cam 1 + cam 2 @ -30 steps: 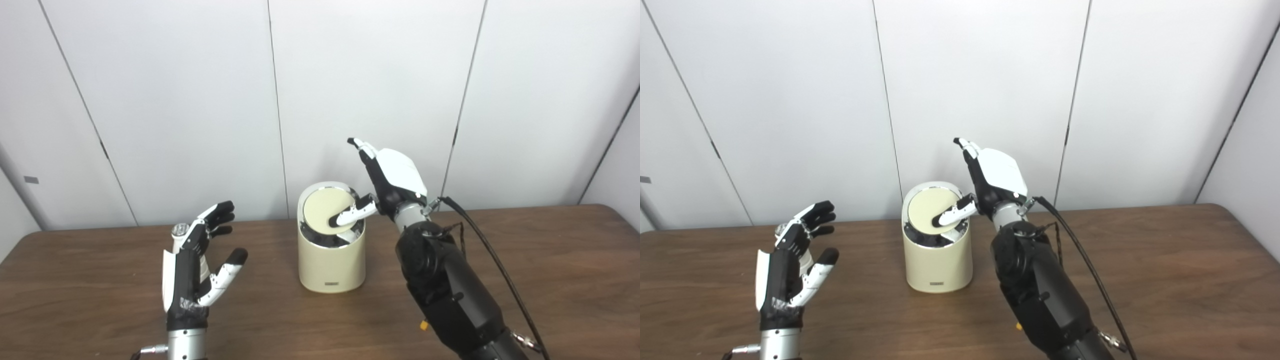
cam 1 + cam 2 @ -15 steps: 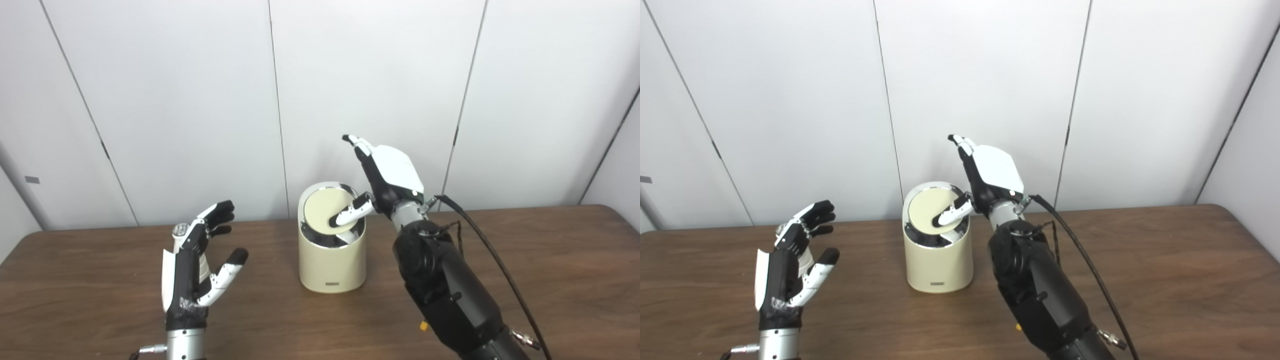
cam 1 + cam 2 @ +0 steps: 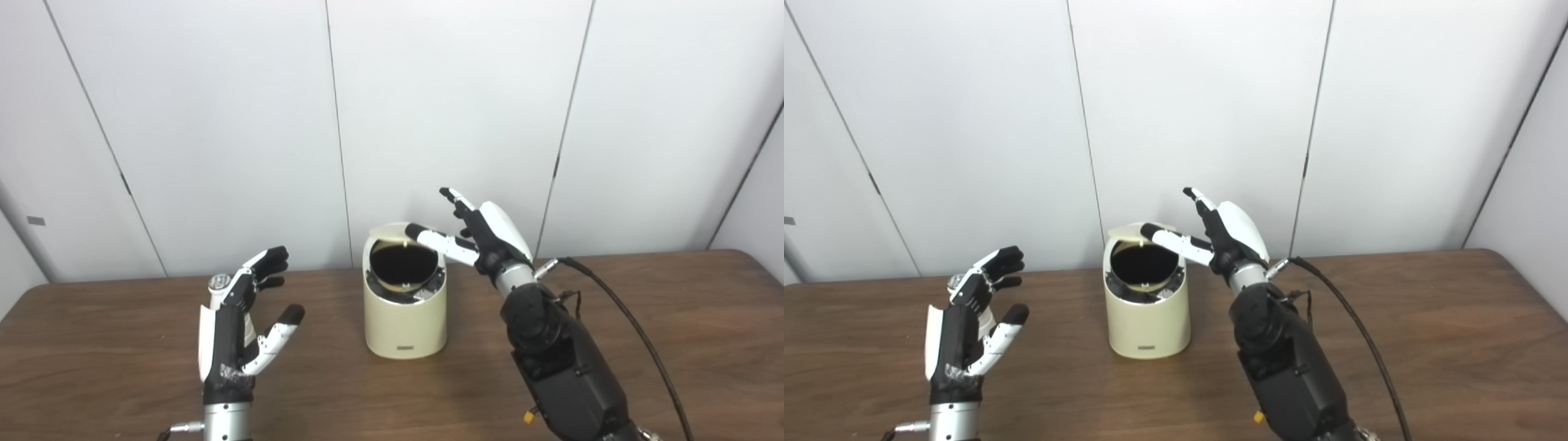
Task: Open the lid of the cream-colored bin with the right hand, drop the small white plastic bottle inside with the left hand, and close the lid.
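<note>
- We have the cream-colored bin (image 3: 404, 318) open: its lid (image 3: 387, 231) is tipped up at the back, the dark inside showing.
- Our right hand (image 3: 484, 236) is spread, one finger reaching over the rim near the lid; we cannot tell if it touches.
- Our left hand (image 3: 236, 324) hovers over the table (image 3: 122, 367), fingers spread, holding nothing.
- We see no small white bottle anywhere, so the drop looks either done or impossible; closing the lid remains.
</note>
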`<action>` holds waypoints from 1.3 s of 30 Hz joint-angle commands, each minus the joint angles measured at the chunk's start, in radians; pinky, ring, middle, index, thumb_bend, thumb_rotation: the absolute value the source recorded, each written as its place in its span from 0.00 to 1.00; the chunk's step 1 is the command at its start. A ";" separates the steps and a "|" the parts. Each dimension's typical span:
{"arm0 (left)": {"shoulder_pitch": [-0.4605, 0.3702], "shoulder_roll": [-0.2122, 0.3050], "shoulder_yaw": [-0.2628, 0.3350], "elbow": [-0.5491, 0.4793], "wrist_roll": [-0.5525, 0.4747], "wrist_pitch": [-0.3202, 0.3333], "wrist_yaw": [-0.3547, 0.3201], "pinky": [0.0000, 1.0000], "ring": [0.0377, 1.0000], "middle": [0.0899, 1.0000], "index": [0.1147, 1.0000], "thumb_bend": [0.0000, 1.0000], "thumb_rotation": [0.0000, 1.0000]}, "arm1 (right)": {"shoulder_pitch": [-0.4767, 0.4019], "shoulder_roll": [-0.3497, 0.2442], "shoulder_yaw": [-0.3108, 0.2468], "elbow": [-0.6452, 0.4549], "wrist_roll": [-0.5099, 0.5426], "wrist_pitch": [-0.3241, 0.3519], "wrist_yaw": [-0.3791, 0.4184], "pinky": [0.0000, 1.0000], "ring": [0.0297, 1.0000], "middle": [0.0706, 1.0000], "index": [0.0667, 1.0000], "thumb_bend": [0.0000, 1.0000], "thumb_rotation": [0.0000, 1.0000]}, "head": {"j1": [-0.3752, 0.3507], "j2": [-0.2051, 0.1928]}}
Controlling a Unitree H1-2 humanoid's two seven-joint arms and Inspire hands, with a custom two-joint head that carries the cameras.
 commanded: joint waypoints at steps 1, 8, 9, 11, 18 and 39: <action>-0.029 0.001 0.004 -0.028 -0.003 -0.018 0.004 0.69 0.75 0.76 0.75 0.79 0.68 | -0.035 0.004 -0.025 -0.036 0.033 0.000 0.001 0.75 0.87 0.92 0.94 0.89 0.88 | 0.000 0.000; -0.029 0.002 0.005 -0.025 -0.003 -0.018 0.002 0.69 0.75 0.76 0.76 0.82 0.69 | -0.006 0.025 -0.083 -0.074 0.154 -0.008 0.010 0.68 0.81 0.87 0.93 0.92 0.90 | 0.000 0.000; -0.029 0.003 0.004 -0.025 -0.005 -0.018 0.002 0.69 0.75 0.76 0.76 0.82 0.69 | 0.001 0.025 -0.087 -0.080 0.174 -0.014 0.008 0.71 0.84 0.89 0.93 0.91 0.90 | 0.000 0.001; -0.029 0.005 0.003 -0.024 -0.009 -0.018 0.001 0.69 0.75 0.76 0.76 0.82 0.68 | 0.014 0.032 -0.105 -0.091 0.226 -0.036 0.003 0.80 0.89 0.92 0.93 0.90 0.92 | 0.000 0.001; -0.028 0.009 0.002 -0.024 -0.008 -0.018 0.003 0.69 0.75 0.76 0.75 0.83 0.69 | 0.066 0.054 -0.168 -0.152 0.382 -0.139 -0.028 0.90 0.93 0.93 0.93 0.93 0.92 | 0.001 0.002; -0.020 0.021 0.010 -0.038 -0.020 -0.018 -0.003 0.70 0.75 0.76 0.75 0.82 0.68 | 0.397 -0.043 -0.182 -0.276 0.325 -0.551 -0.184 0.83 0.90 0.91 0.90 0.93 0.87 | 0.011 0.007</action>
